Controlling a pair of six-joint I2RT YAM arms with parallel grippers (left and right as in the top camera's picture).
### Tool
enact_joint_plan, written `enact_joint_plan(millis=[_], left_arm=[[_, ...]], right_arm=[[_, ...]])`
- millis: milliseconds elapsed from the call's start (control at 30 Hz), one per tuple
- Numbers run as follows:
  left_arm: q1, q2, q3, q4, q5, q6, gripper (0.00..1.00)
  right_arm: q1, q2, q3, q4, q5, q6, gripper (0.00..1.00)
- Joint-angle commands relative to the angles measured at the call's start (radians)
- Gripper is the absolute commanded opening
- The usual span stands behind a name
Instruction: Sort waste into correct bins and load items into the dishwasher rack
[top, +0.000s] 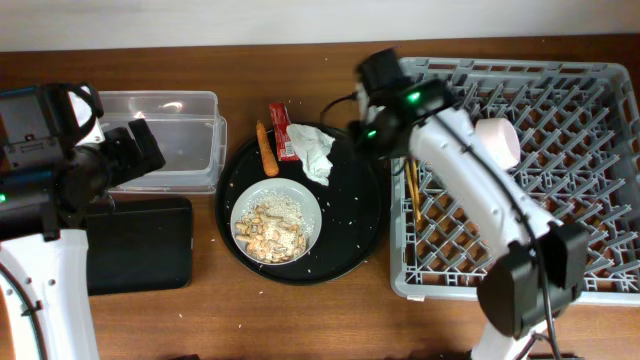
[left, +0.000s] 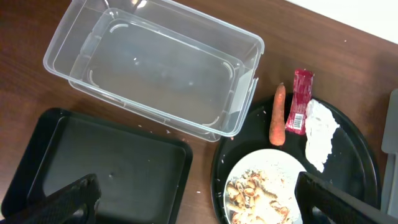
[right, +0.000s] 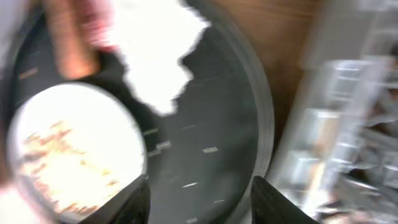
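Observation:
A white bowl of rice and food scraps sits on the round black tray. Above it lie the orange carrot stick, red wrapper and white tissue. The clear tub and shallow black tray are at the left. The grey rack holds a white upturned dish and chopsticks. My left gripper is open over the clear tub. My right gripper is open above the round tray; that view is blurred. The light-blue cup is out of view.
The round tray lies between the bins and the rack's left wall. Rice grains are scattered on the tray and the wooden table. The right arm reaches across the rack's left part. In the left wrist view the tub is seen empty.

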Motion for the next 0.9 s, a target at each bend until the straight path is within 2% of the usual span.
enact_joint_plan(millis=[0,133,367,400,433,567,667,767,800,833,867], left_arm=[[0.003,0.000,0.010,0.002,-0.011,-0.012,0.99],[0.003,0.000,0.010,0.002,-0.011,-0.012,0.99],[0.003,0.000,0.010,0.003,-0.006,-0.013,0.99],[0.003,0.000,0.010,0.002,0.072,-0.013,0.99],[0.003,0.000,0.010,-0.026,0.196,-0.013,0.99],[0.003,0.000,0.010,0.024,0.325,-0.013,0.99],[-0.027,0.001,0.010,0.040,0.338,-0.013,0.99],[-0.041,0.001,0.010,0.046,0.338,-0.013,0.99],[-0.041,0.001,0.010,0.049,0.338,-0.013,0.99],[-0.041,0.001,0.010,0.049,0.338,-0.013,0.99],[-0.041,0.001,0.010,0.054,0.341,-0.015,0.99]], right_arm=[[0.112,0.012,0.002,-0.002,-0.069,0.013,0.51],[0.200,0.039,0.000,-0.002,-0.069,0.032,0.50],[0.185,0.039,0.000,-0.038,-0.068,0.032,0.53],[0.177,0.028,0.000,-0.037,-0.068,0.032,0.54],[0.151,-0.016,0.002,-0.035,-0.040,0.040,0.57],[0.032,-0.208,0.002,-0.044,0.039,0.051,0.61],[-0.098,-0.408,0.002,-0.057,0.038,0.029,0.63],[-0.124,-0.563,0.002,-0.098,0.080,-0.018,0.64],[-0.123,-0.608,0.002,-0.111,0.120,-0.018,0.68],[-0.124,-0.647,0.001,-0.119,0.132,-0.018,0.76],[-0.121,-0.681,0.001,-0.123,0.132,-0.017,0.98]])
